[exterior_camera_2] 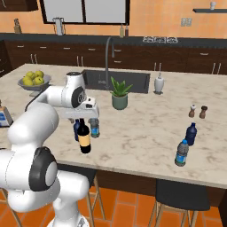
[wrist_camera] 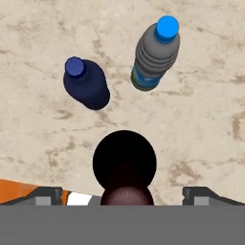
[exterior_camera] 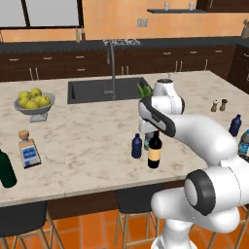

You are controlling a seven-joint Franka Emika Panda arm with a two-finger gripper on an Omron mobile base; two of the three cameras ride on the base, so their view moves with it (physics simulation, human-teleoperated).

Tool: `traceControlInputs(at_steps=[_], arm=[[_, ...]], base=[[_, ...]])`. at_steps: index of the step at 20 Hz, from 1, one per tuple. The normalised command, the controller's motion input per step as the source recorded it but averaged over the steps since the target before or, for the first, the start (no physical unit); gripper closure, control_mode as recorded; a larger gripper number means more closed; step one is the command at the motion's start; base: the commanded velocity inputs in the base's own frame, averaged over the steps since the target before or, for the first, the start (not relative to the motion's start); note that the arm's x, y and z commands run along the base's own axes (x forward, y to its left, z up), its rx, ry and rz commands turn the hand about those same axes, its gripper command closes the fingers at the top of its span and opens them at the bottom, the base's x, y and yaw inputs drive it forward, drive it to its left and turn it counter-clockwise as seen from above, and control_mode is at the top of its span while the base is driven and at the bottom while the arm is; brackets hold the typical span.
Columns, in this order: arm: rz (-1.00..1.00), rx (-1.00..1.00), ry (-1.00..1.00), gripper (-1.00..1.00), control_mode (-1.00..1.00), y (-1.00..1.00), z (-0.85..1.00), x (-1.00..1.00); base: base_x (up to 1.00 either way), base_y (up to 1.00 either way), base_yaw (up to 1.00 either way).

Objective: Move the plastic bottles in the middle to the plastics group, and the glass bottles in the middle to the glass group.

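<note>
1. Three bottles stand clustered near the front edge of the tabletop (exterior_camera: 87, 141) in the left base view: the wine bottle (exterior_camera: 154, 151), the dark blue bottle (exterior_camera: 137, 146) just to its left, and a third largely hidden behind the arm. The glass group sits far left: the green bottle (exterior_camera: 6, 169) and the square clear bottle (exterior_camera: 28, 150). Risk: a long carry to the left; a loose hold on the tall bottle could let it tilt or drop on the way.

2. Right base view: the pincer (exterior_camera_2: 84, 119) hangs directly above the wine bottle (exterior_camera_2: 84, 138), with the clear bottle (exterior_camera_2: 95, 127) just behind it on the right. The plastics group, a dark blue bottle (exterior_camera_2: 191, 134) and a clear one (exterior_camera_2: 181, 153), stands well apart on the right. Risk: the cluster is tight, so a descending finger could strike a neighbour and topple it.

3. Hand view: the pincer (wrist_camera: 124, 196) has its jaws spread wide apart, holding nothing, straddling the wine bottle's top (wrist_camera: 125, 165). The dark blue bottle (wrist_camera: 86, 83) and clear bottle (wrist_camera: 155, 57) lie beyond. Risk: the wine bottle stands close to the tabletop's near edge; an off-centre closure could push it over the edge.
</note>
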Motion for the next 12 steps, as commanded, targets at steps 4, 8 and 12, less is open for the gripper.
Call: traceControlInputs(at_steps=[4, 8, 12], arm=[[0.08, 0.00, 0.00, -1.00, -1.00, 0.00, -0.05, 0.04], [0.09, 0.00, -0.03, -1.00, -1.00, 0.00, -0.01, 0.05], [0.02, 0.00, 0.00, -1.00, -1.00, 0.00, 0.04, 0.00]], base=[[0.00, 0.00, 0.00], [0.00, 0.00, 0.00], [0.00, 0.00, 0.00]])
